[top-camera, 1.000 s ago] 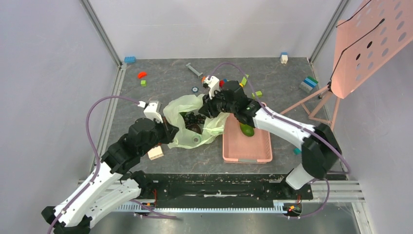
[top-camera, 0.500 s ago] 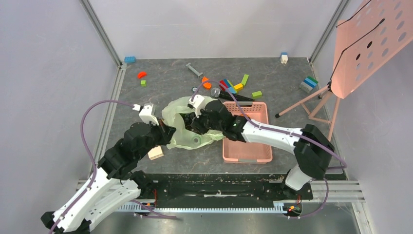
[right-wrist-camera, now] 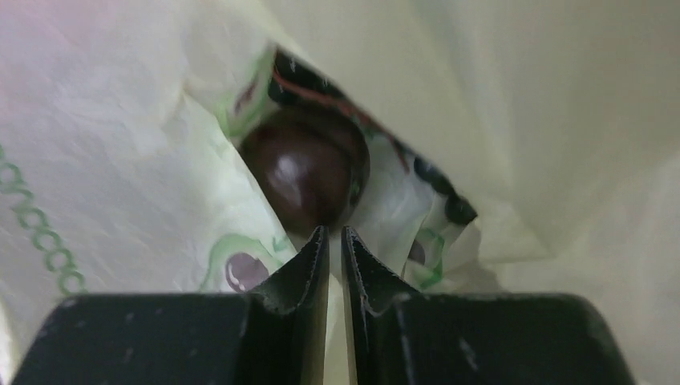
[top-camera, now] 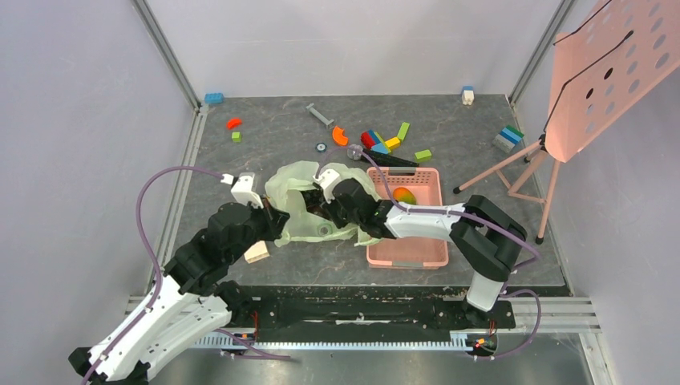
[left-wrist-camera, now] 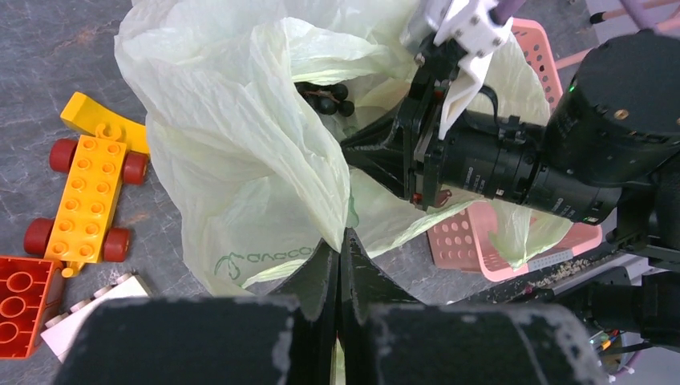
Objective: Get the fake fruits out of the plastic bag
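My left pincer (left-wrist-camera: pixel 341 237) clamped on plastic bag (left-wrist-camera: pixel 240 144) edge; my right pincer (right-wrist-camera: pixel 334 233) inside bag, nearly closed, tips just at brown round fruit (right-wrist-camera: pixel 305 172)

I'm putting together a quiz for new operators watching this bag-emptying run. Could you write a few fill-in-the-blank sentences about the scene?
1. The left hand pinches the edge of the pale green plastic ____.
2. The mango lies in the pink ____.
3. The right hand points at a dark ____ round fruit.

Missing words: bag; basket; brown.
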`<state>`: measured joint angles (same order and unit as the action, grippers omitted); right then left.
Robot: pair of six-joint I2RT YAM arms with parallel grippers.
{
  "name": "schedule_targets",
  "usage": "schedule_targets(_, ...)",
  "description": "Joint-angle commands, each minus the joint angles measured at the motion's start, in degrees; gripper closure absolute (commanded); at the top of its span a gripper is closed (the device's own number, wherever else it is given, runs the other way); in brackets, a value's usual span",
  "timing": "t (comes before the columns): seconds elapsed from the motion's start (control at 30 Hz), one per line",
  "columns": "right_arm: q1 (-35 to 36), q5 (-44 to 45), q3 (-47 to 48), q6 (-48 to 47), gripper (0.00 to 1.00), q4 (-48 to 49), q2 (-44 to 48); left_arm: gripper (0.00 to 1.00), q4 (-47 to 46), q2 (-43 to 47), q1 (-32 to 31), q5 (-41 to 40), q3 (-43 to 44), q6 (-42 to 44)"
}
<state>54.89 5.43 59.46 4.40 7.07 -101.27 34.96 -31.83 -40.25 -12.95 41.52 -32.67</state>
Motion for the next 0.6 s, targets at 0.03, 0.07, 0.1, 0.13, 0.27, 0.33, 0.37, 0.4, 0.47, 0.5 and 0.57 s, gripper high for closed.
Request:
schedule_targets(0.03, 0.8, 0.4, -5.7, 1.9, 0.86, 3.1, 1.4, 0.98, -0.6, -0.1, 0.1, -0.1, -1.0, -0.4)
schedule_targets(0.07, 1.1, 0.1, -6.1, 1.9, 0.86, 2.9, 1.1, 0.98, -0.6, 0.0, 0.2, -0.1, -1.0, -0.4)
schedule_targets(0.1, 1.5, -0.4, -6.4, 1.8, 0.85, 2.6, 0.7, 0.98, -0.7, 0.0, 0.1, -0.1, -1.1, -0.4)
schedule_targets(0.13, 1.8, -0.8, -6.4, 1.8, 0.85, 2.2, 0.2, 0.98, -0.7, 0.0, 0.1, -0.2, -1.2, -0.3)
schedule_targets(0.27, 3.4, -2.7, -7.5, 0.5, 0.84, 2.9, -0.8, 0.98, -0.7, 0.0, 0.1, -0.3, -1.5, -0.1)
schedule_targets(0.33, 4.0, -5.2, -8.0, -1.3, 0.82, 3.5, -0.9, 0.98, -0.6, 0.1, 0.1, -0.2, -1.7, 0.0)
schedule_targets(0.37, 4.2, -8.9, -8.0, -2.5, 0.81, 3.8, -0.9, 0.98, -0.6, 0.1, 0.2, -0.3, -1.8, 0.1)
schedule_targets(0.4, 4.5, -11.2, -8.1, -3.8, 0.79, 4.2, -0.9, 0.98, -0.6, 0.2, 0.1, -0.2, -1.9, -0.1)
schedule_targets(0.47, 5.0, -16.1, -8.0, -7.0, 0.77, 4.7, -0.5, 0.98, -0.7, 0.1, 0.1, -0.1, -2.0, -0.1)
schedule_targets(0.5, 5.1, -17.4, -7.9, -8.0, 0.76, 4.9, -0.3, 0.98, -0.7, 0.0, 0.2, 0.0, -2.1, 0.0)
schedule_targets(0.57, 5.3, -16.3, -7.7, -8.3, 0.76, 5.4, 0.3, 0.98, -0.7, -0.1, 0.1, 0.1, -2.2, -0.1)
